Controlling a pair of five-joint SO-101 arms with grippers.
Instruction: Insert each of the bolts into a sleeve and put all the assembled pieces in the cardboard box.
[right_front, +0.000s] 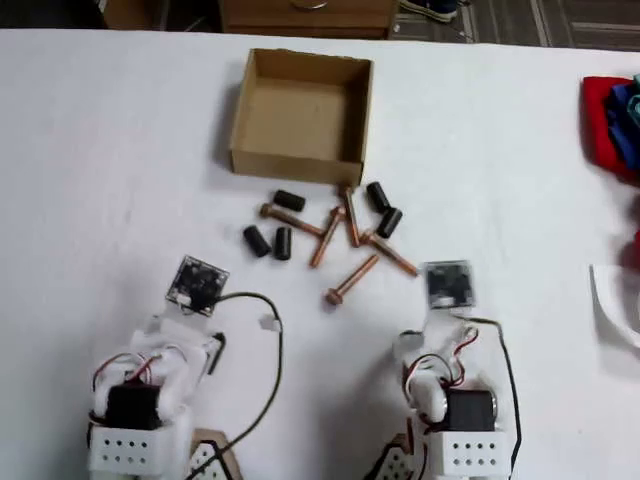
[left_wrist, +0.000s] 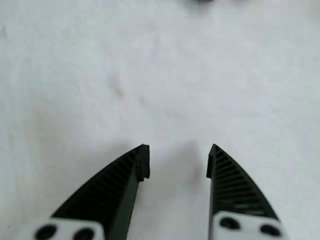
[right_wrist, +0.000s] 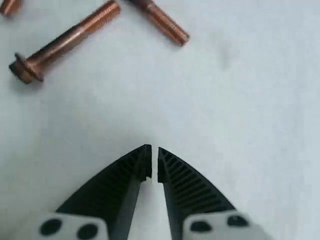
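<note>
I see my left claw spread apart over the table and my right claw clenched empty near a copper bolt.

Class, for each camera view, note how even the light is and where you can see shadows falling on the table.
High view: soft, even light, no glare on the table; the cardboard box is dimmer inside. Left wrist view: a faint grey shadow lies ahead of the left gripper. Right wrist view: the nearest bolt throws only a thin shadow.
</note>
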